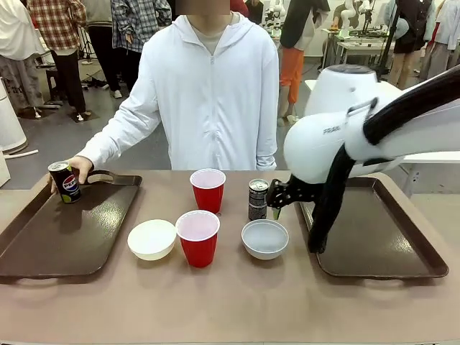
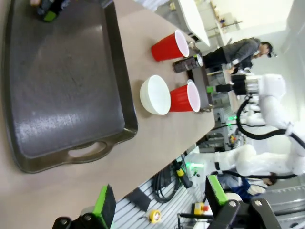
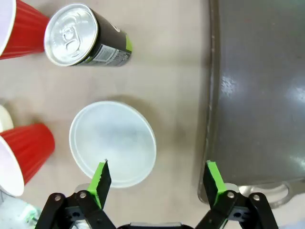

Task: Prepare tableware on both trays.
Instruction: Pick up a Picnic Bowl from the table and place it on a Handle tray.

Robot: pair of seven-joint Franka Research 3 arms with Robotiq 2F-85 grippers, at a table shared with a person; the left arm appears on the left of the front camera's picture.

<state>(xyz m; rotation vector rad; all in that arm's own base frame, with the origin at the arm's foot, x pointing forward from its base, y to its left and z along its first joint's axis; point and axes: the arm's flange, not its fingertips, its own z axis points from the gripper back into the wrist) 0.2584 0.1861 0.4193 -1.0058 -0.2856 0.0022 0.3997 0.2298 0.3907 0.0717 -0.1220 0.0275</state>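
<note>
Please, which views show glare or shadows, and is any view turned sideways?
Front view: even light, soft shadow under the near red cup. Left wrist view: turned sideways, pale sheen on the left tray, washed-out brightness upper right. Right wrist view: sharp, white glare spot on the right tray, shining top on the dark can.

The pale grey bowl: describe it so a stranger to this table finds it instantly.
Find the dark brown tray on the robot's right. Beside its inner rim sits the pale grey bowl, nearer the robot than the upright dark can. The other bowl is cream-white.
</note>
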